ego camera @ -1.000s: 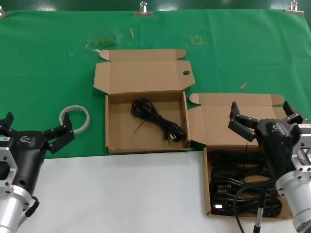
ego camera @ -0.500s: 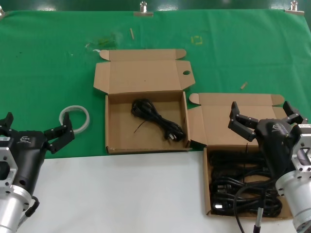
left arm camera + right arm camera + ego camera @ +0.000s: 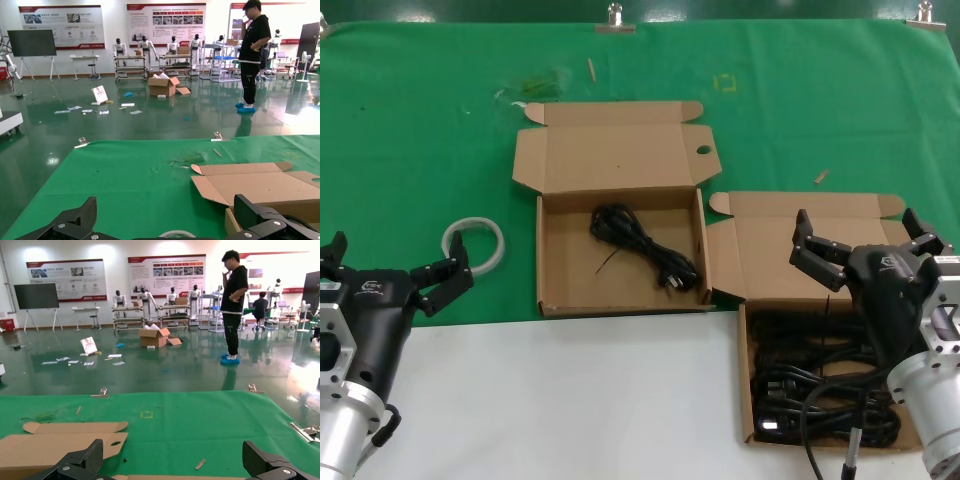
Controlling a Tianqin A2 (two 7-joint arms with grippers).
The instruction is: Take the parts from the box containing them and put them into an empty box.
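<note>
A brown box with splayed lid wings (image 3: 610, 150) sits mid-table, a round hole (image 3: 704, 150) in its right wing. One black power cord (image 3: 645, 245) lies inside. To its right, a second brown box with a plain lid (image 3: 765, 255) holds several black cords (image 3: 810, 385). My right gripper (image 3: 860, 235) hangs open and empty above that box's back part. At the front left, beside a white ring (image 3: 475, 243), my left gripper (image 3: 395, 262) is open and empty. The left wrist view shows that gripper (image 3: 165, 220) with the winged lid (image 3: 250, 185) beyond it. The right wrist view shows the right gripper (image 3: 172, 460).
A green cloth (image 3: 420, 130) covers the back of the table; the front strip is white (image 3: 570, 400). Small scraps (image 3: 821, 176) lie on the cloth. Clips (image 3: 615, 18) hold its far edge. A person (image 3: 232, 305) stands well behind the table.
</note>
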